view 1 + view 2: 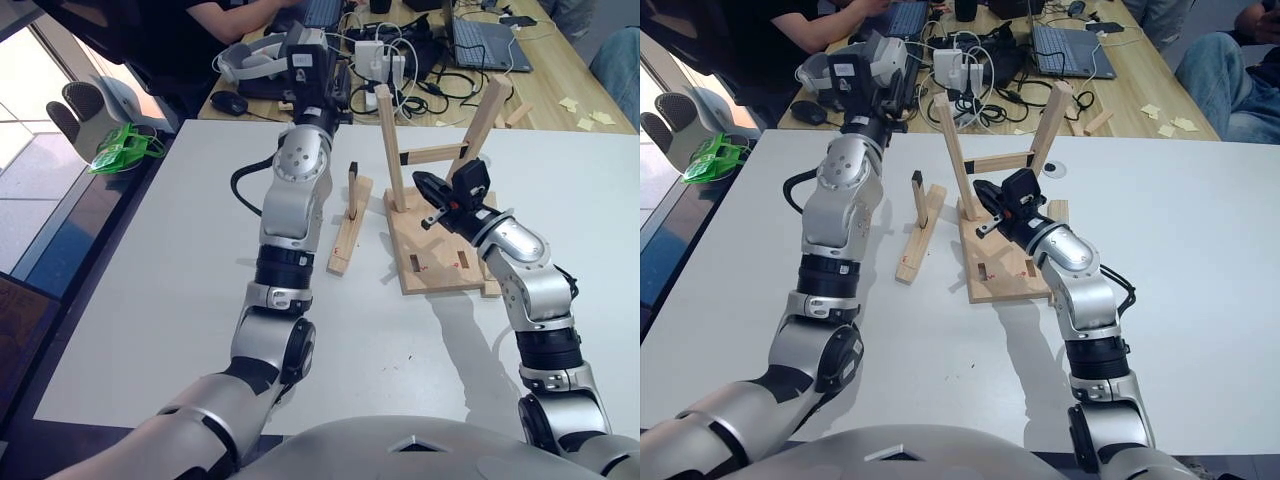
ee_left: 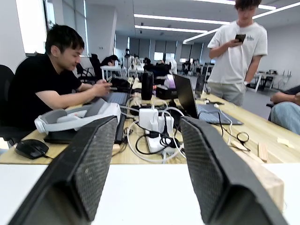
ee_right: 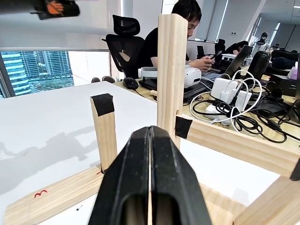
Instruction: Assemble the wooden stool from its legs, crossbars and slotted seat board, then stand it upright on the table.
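worktop (image 1: 150,280): carries every part
seat board (image 1: 440,275): flat beneath the right jaws
legs (image 1: 390,150): two upright in board, crossbar (image 1: 435,154) joining them, just beyond right jaws
loose leg (image 1: 343,245): lying left of right jaws
left jaws: wide, empty
right jaws: pressed together, empty

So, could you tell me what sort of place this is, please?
Probably an open-plan office or lab. Behind the white table stands a wooden desk with a laptop and tangled cables. Long ceiling strip lights run overhead, and an office chair sits nearby.
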Tool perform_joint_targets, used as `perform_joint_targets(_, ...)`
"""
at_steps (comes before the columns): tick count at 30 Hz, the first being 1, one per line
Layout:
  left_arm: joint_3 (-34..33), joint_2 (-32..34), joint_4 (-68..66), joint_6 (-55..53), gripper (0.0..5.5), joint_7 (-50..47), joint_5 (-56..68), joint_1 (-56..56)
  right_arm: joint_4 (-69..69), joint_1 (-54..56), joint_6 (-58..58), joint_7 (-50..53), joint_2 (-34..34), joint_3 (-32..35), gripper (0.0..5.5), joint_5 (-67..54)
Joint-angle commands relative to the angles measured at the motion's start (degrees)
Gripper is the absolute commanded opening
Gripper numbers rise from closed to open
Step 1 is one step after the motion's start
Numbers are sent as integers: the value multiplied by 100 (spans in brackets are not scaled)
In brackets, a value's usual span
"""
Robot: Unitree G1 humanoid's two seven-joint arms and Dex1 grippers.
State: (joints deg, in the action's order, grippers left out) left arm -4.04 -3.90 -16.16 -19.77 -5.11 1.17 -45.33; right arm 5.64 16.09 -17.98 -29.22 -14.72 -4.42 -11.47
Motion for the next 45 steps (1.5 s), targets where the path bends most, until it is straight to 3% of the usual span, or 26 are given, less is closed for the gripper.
perform_joint_targets(1, 21, -133, -149, -237, 248, -221, -11, -201, -16, 12, 22, 4, -29, -43, 0, 47)
perform_joint_targets(13, 453, -212, -65, -208, 248, -184, -167, 16, -9, -10, -8, -10, -49, -139, 0, 100)
perform_joint_targets(24, 338, -303, -232, 8, 248, -146, -12, -96, 21, -22, -31, -34, -55, -153, 0, 106)
perform_joint_targets(31, 489, -124, -2756, -402, 248, 115, -174, 551, 87, 10, -106, -68, -54, -192, 0, 92)
perform_joint_targets(34, 429, -47, -3008, -379, 248, 156, -150, 547, 114, -3, -117, -63, -51, -203, 0, 85)
perform_joint_targets(39, 297, -47, -2883, -288, 248, 123, -21, 254, 60, 14, -78, -28, -24, -212, 0, 99)
perform_joint_targets(45, 57, -91, -1370, -697, 248, 67, 275, -222, -12, 68, -34, -16, -29, -167, 0, 92)
